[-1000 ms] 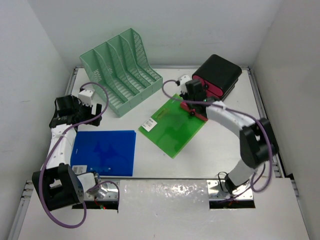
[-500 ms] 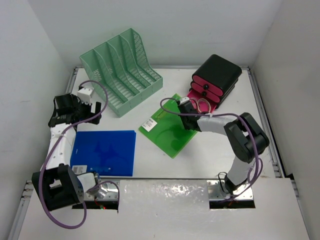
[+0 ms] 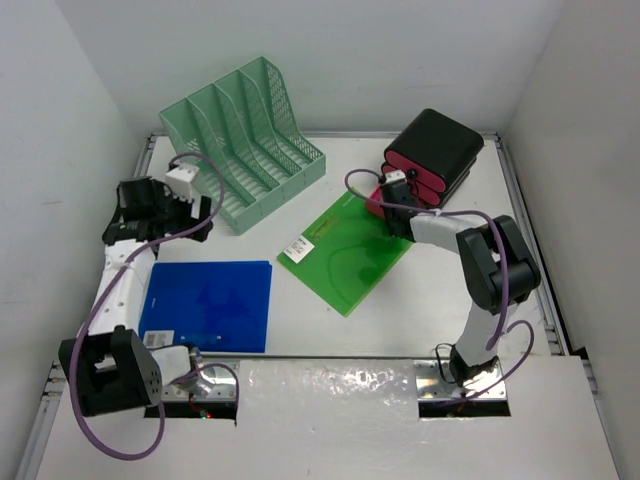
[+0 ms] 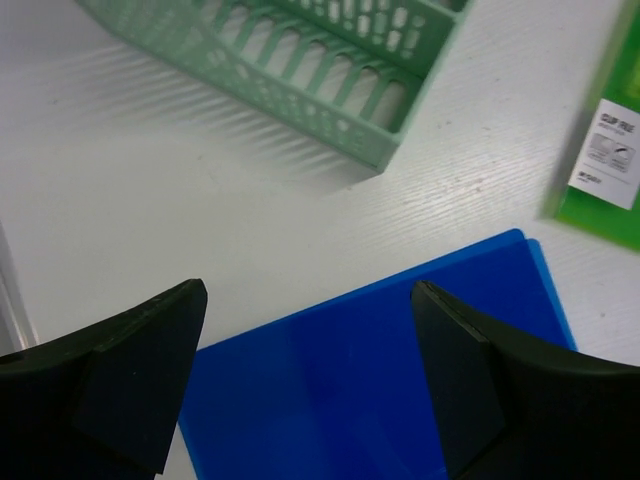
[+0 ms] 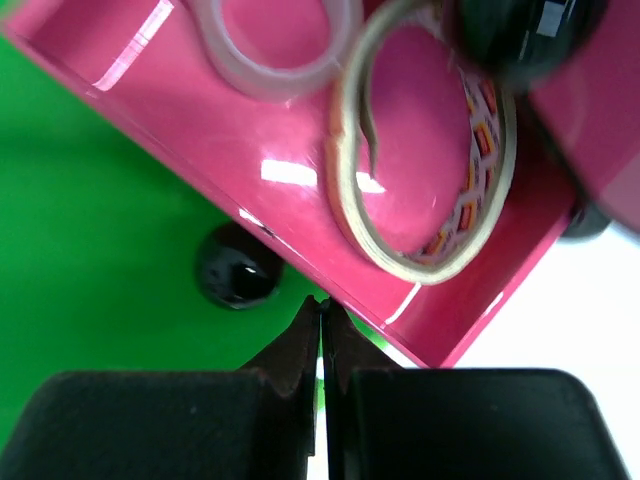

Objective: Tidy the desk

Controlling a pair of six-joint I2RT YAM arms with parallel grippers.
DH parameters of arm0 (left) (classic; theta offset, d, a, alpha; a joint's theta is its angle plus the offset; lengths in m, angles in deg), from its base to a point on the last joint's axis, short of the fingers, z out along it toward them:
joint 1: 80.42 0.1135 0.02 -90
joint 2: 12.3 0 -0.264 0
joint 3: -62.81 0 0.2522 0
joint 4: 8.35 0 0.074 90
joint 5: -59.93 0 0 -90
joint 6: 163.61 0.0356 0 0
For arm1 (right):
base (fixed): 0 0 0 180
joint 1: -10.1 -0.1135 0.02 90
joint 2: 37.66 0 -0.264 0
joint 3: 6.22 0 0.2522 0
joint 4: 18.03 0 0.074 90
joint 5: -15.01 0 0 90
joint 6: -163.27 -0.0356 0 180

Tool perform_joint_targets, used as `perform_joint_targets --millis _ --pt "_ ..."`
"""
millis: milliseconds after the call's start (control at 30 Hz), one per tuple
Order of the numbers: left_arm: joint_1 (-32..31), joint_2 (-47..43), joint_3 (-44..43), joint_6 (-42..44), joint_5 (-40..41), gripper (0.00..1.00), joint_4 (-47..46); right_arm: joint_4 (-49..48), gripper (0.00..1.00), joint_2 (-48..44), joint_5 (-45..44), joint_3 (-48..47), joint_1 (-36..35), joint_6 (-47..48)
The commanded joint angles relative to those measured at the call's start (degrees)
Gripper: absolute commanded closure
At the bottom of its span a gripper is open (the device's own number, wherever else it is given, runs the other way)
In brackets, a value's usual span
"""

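Note:
The white desk (image 3: 420, 300) holds a blue folder (image 3: 208, 305) at the left and a green folder (image 3: 345, 248) in the middle. A black drawer unit (image 3: 437, 150) stands at the back right, its lowest pink drawer (image 5: 250, 130) pulled out over the green folder (image 5: 90, 250). The drawer holds a beige tape roll (image 5: 430, 255) and a clear roll (image 5: 270, 75). My right gripper (image 5: 323, 305) is shut and empty, its tips against the drawer's front edge beside the black knob (image 5: 235, 275); it also shows in the top view (image 3: 388, 203). My left gripper (image 4: 308, 295) is open above the far edge of the blue folder (image 4: 350, 400).
A mint-green mesh file rack (image 3: 245, 140) stands at the back left, close to the left gripper (image 3: 165, 205); its corner shows in the left wrist view (image 4: 300, 60). The green folder's white label (image 4: 610, 150) is at that view's right edge. White walls enclose the desk.
My right gripper came down to the open pink drawer's front edge. My left gripper shifted slightly towards the rack.

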Motion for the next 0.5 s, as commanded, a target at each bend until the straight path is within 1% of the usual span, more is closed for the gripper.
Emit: perform_joint_targets --millis 0,67,133,233,367,400,467 --pt "-6.7 0.9 -2.8 -2.1 1.6 0.19 -0.2 -2.7 1.0 1.6 -3.5 -5.0 1.2 3.3" --pt "-10.2 1.9 -3.5 -2.2 2.7 0.19 0.4 -4.5 1.0 2.8 -5.6 -6.6 2.1 4.0" --pt "-14.4 2.7 -4.3 -2.3 3.3 0.19 1.0 -6.6 1.0 3.0 -7.2 -6.3 2.6 4.7" --pt "-18.8 3.9 -4.9 -2.5 4.6 0.19 1.4 -11.9 1.0 3.2 -10.3 -5.9 3.6 7.1" --pt "-24.9 6.2 -5.2 -2.7 7.9 0.19 1.6 -18.4 1.0 6.0 -14.1 -6.5 3.8 14.4" --pt "-27.5 6.6 -5.0 -2.8 8.3 0.19 1.6 -19.3 1.0 6.4 -15.3 -6.3 3.8 15.3" --pt "-29.9 8.0 -4.8 -2.6 8.7 0.19 1.4 -22.0 1.0 7.0 -16.2 -5.7 3.9 18.2"
